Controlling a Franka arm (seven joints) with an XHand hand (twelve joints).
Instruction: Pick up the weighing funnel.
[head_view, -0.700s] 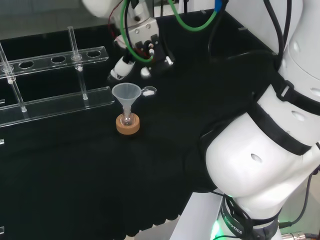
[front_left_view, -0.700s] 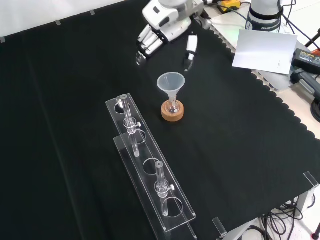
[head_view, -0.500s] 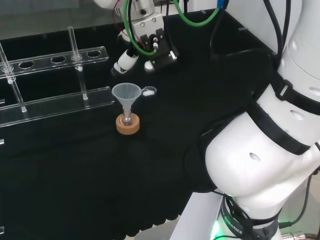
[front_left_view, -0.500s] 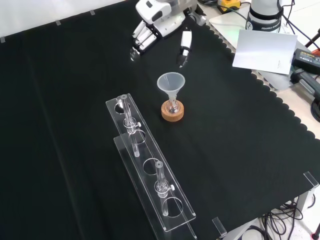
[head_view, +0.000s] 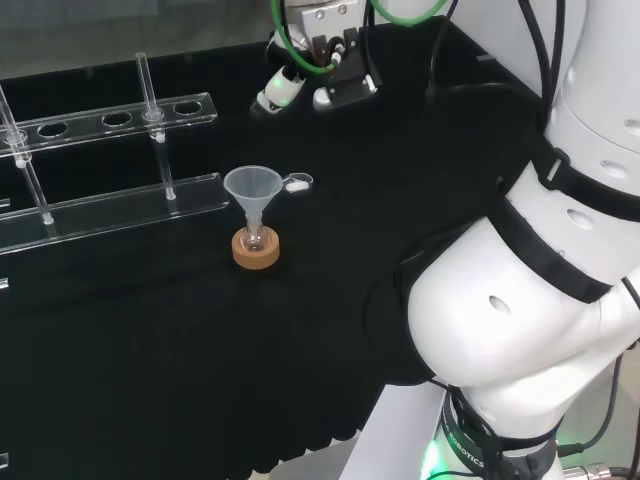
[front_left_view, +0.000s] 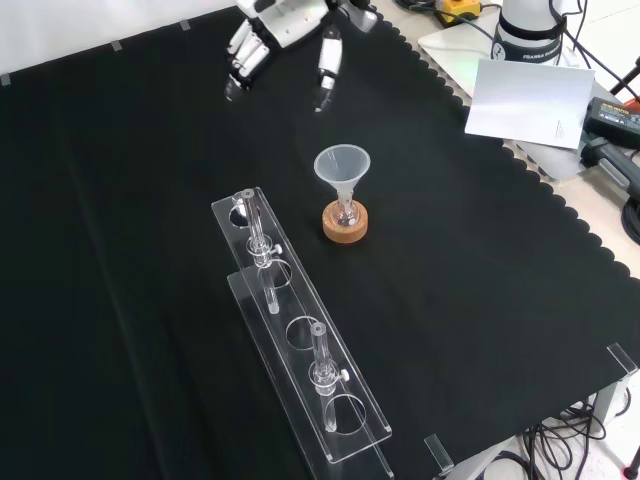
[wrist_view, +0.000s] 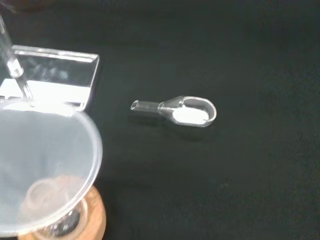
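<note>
Weighing funnel (wrist_view: 181, 111) lies flat on the black cloth (wrist_view: 250, 190) just beside the funnel (wrist_view: 45, 165), something white in its scoop; we see the hand (front_left_view: 280, 20) well apart from it, fingers spread, empty.

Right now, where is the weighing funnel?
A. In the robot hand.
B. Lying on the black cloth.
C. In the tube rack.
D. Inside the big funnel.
B: the weighing funnel lies on the cloth, and the open robot hand is apart from it, holding nothing.
</note>
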